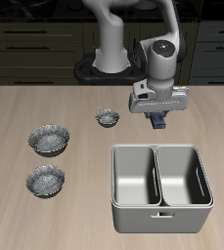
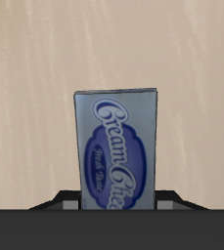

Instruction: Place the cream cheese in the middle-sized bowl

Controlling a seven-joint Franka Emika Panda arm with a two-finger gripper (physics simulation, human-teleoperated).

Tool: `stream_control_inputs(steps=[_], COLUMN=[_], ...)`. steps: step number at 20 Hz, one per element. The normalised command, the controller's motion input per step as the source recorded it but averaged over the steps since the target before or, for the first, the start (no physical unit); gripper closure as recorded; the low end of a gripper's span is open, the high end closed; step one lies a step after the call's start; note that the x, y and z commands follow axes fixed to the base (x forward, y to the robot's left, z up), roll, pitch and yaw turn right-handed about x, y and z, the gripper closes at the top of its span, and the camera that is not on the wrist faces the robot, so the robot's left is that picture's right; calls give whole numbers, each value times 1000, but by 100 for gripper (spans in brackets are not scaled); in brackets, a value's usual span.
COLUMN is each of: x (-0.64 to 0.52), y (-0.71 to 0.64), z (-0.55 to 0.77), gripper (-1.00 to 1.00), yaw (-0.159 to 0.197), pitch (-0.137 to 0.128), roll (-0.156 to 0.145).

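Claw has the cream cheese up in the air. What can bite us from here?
1. Three look-alike speckled bowls: the middle-sized bowl sits right beside the slightly wider bowl, so a wrong-bowl drop is likely.
2. The cream cheese appears gripped only at one end by the claw; it could swing or slip in transit.
3. The tiny bowl seems close to the route and might get clipped.

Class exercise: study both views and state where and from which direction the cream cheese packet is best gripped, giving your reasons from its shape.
Grip the cream cheese across its narrow width, on the two long edges near one end, coming from above. It is a small flat rectangle, so the short span fits between the fingers. The gripper appears to hold it that way already, lifted off the table.
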Motion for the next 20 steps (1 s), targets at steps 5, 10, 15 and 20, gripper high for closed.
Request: stream_control_inputs(steps=[5, 10, 15, 20], x=[88, 9, -58, -35], y=[-217, -133, -54, -55], z=[427, 391, 478, 459], gripper=[100, 100, 100, 100], yaw=[-1, -2, -14, 15], pitch=[-55, -29, -64, -67], roll=[-22, 6, 14, 6])
